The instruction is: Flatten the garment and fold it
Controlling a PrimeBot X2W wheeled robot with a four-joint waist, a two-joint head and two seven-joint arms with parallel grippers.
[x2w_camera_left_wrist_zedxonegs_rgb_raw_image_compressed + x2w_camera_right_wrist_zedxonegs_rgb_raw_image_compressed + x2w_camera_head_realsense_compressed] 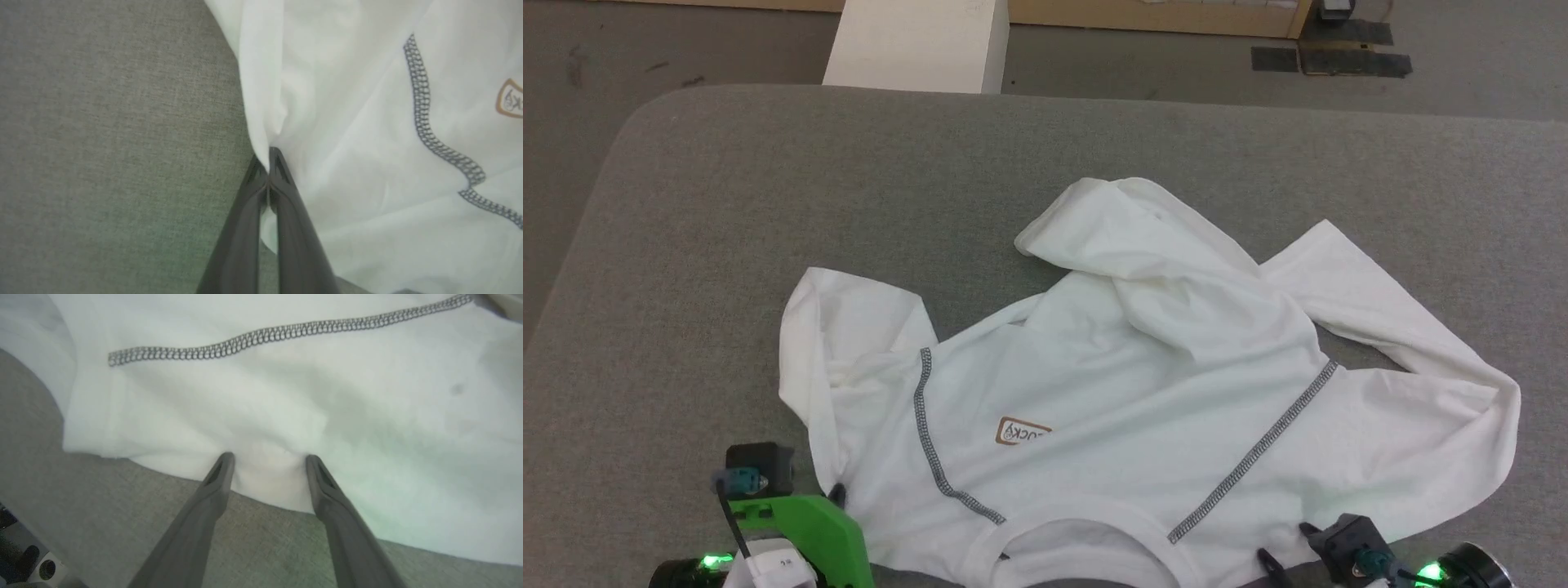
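Note:
The white garment [1143, 384] lies rumpled on the grey table, neck opening toward me, with its hem end bunched at the far side and both sleeves crooked. Grey seams run diagonally on both shoulders, and the tan-edged patch [1023, 430] sits near the neck. My left gripper [836, 494] is at the garment's left shoulder edge; in the left wrist view its fingers [282, 192] are pressed together, shut on a pinch of the garment [367, 122]. My right gripper [1289, 545] is at the right shoulder edge. It stands open in the right wrist view, with the garment's [286, 396] edge between its fingertips [222, 465].
The grey fabric-covered table [727, 204] has a rounded far left corner and bare room around the garment. A rigid white box [915, 41] stands on the floor beyond the far edge. Dark mats [1331, 57] lie on the floor at the far right.

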